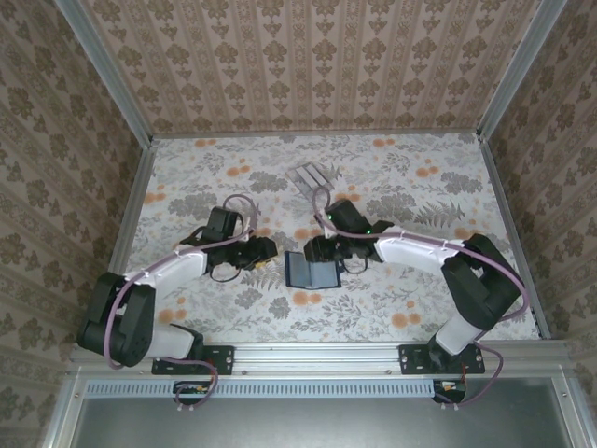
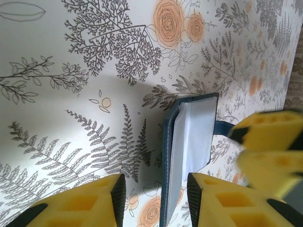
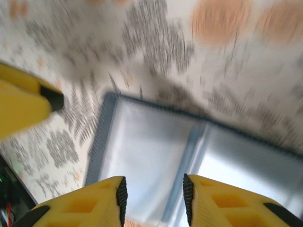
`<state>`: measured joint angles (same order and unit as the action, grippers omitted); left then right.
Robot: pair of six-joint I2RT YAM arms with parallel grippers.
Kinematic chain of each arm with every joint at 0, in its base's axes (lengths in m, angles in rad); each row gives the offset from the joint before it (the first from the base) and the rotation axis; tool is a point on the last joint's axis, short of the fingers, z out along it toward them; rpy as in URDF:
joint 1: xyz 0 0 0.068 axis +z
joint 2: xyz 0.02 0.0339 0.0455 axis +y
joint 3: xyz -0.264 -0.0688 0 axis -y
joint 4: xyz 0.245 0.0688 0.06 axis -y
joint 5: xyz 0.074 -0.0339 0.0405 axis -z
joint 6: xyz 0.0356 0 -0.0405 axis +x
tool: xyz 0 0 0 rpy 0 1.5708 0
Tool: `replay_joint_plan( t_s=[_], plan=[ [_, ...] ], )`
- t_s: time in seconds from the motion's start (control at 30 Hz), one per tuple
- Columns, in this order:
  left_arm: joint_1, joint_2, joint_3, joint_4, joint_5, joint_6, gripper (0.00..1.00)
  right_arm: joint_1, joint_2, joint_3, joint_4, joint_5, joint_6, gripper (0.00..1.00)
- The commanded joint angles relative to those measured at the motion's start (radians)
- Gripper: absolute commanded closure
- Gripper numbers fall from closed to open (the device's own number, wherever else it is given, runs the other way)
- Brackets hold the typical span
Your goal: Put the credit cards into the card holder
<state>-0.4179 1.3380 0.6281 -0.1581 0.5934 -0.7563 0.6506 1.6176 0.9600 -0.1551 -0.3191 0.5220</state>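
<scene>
Card holder (image 1: 311,273): dark navy, lying open on the floral worktop (image 1: 392,313), pale clear pockets facing up.
Left end effector (image 1: 265,252): just beside the card holder on the left arm's side, fingers partly open, holding nothing.
Right end effector (image 1: 319,252): above the card holder's far edge, fingers apart, gripping nothing.
Pale grey rack (image 1: 311,175): well beyond the card holder, towards the back wall.
</scene>
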Motion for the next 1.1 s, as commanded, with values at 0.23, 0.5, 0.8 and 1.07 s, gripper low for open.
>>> replay_joint_plan(
  t_s=[0.23, 0.5, 0.8, 1.07],
  plan=[
    [0.007, -0.028, 0.091, -0.131, -0.086, 0.068, 0.57, -0.114, 0.153, 0.404, -0.154, 0.276, -0.381, 0.39],
    [0.013, -0.038, 0.081, -0.151, -0.117, 0.065, 0.51, -0.144, 0.465, 0.771, -0.249, 0.343, -0.531, 0.32],
    [0.052, -0.060, 0.079, -0.197, -0.141, 0.074, 0.49, -0.156, 0.698, 1.046, -0.376, 0.412, -0.651, 0.33],
    [0.075, -0.049, 0.071, -0.185, -0.118, 0.082, 0.49, -0.157, 0.752, 1.090, -0.410, 0.431, -0.663, 0.48]
  ],
)
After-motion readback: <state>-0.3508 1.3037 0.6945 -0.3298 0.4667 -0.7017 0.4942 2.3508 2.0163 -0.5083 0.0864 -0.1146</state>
